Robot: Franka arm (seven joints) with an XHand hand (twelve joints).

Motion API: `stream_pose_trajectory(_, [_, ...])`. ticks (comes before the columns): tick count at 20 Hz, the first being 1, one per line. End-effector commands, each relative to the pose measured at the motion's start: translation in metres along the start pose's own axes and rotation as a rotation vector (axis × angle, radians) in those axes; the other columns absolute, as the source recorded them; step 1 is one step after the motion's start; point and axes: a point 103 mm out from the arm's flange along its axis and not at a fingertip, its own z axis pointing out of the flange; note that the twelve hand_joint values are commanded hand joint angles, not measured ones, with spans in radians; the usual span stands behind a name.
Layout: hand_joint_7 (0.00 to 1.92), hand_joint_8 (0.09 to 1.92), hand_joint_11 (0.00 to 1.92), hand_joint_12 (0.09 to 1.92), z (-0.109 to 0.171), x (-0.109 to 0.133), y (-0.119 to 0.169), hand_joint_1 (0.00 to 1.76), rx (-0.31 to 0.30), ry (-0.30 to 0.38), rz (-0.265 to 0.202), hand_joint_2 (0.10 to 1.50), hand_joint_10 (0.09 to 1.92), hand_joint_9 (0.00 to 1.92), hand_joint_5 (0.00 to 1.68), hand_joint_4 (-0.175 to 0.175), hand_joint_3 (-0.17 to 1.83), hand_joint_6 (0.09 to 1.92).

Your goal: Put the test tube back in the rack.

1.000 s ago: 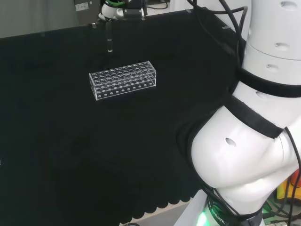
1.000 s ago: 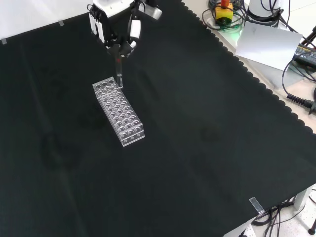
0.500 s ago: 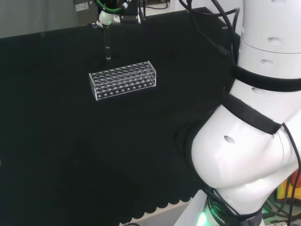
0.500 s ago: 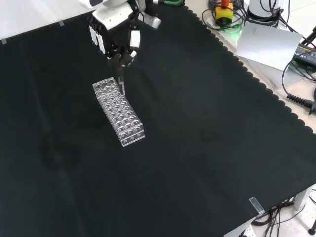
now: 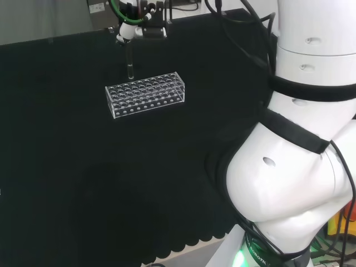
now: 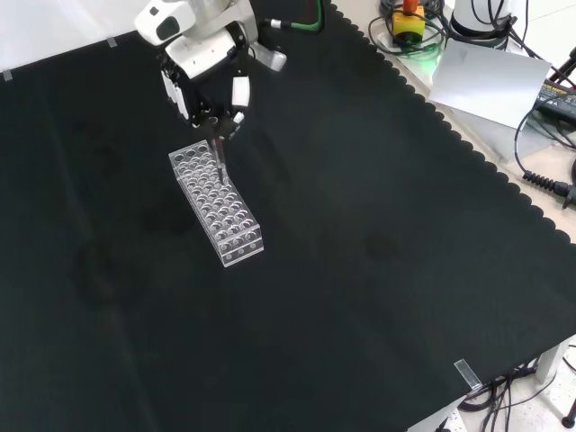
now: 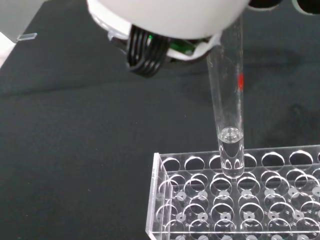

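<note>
1. The hand (image 6: 209,67), upper left of the front view, has its fingers pinched on the test tube (image 7: 227,100), held upright.
2. The tube's rounded bottom hangs just above the rack (image 6: 216,200), over a hole near one end.
3. Advice: centre the tube on one hole, keep it vertical, lower it straight, and release only once it is seated.

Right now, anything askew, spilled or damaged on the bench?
Nothing stands out. The hand holds the test tube roughly upright, its rounded bottom just above the holes at one end of the rack. The rack sits flat on the black cloth; no spill shows.
</note>
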Motion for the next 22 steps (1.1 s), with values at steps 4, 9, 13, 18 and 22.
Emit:
stream_pose_trajectory(4, [1.81,0.41,1.33,0.88,0.021,-0.007,0.014,1.23,0.026,0.005,0.019,0.62,0.33,1.74,1.41,-0.175,0.66,0.41])
stream_pose_trajectory(9, [1.81,0.41,1.33,0.88,0.026,-0.01,0.017,1.23,0.032,0.005,0.022,0.62,0.34,1.74,1.41,-0.175,0.66,0.41])
stream_pose_trajectory(13, [1.81,0.41,1.33,0.88,0.031,-0.011,0.02,1.23,0.043,0.0,0.024,0.62,0.34,1.74,1.41,-0.175,0.66,0.41])
stream_pose_trajectory(18, [1.81,0.41,1.33,0.88,0.04,-0.018,0.024,1.23,0.049,-0.002,0.032,0.62,0.34,1.74,1.41,-0.175,0.66,0.41])
stream_pose_trajectory(22, [1.81,0.41,1.33,0.88,0.044,-0.021,0.026,1.23,0.05,0.006,0.04,0.62,0.34,1.74,1.41,-0.175,0.66,0.41])
